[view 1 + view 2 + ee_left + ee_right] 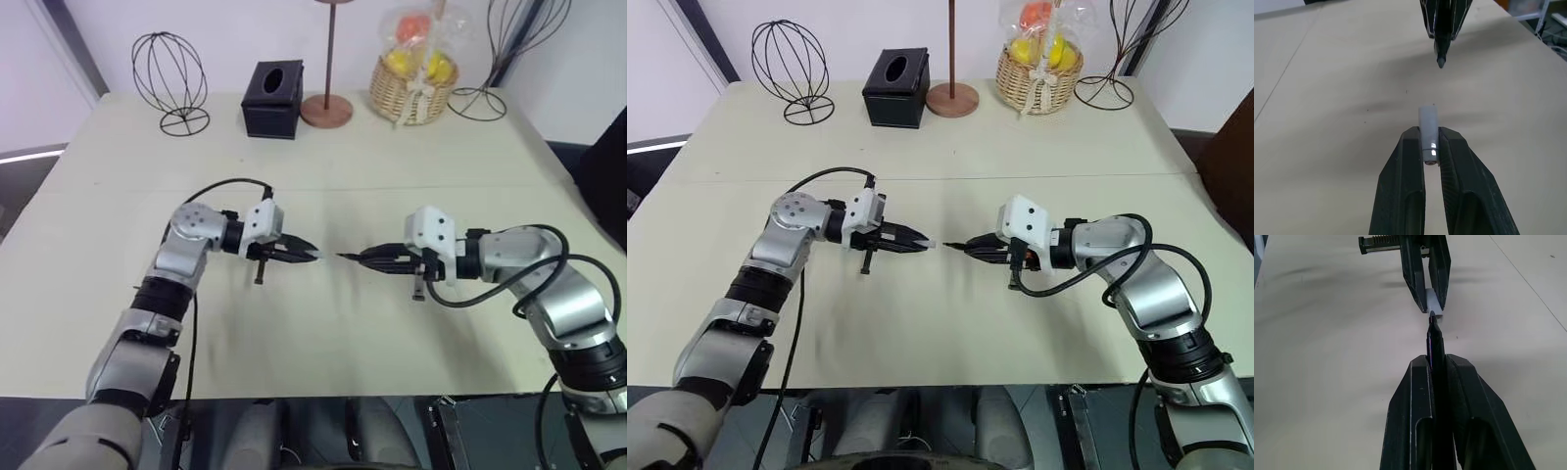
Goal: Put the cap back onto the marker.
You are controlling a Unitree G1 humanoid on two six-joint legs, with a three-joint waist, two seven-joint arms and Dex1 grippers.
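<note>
Right gripper levels marker tip-first toward cap.

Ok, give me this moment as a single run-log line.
left gripper: shut on cap | right gripper: shut on marker | tip facing cap, gap remains | cap not on yet

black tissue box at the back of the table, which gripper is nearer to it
Left. The left gripper, shut on the small pale grey-blue cap, is below the black tissue box, slightly to the right. The right gripper, shut on the thin black marker, is further right.
</note>
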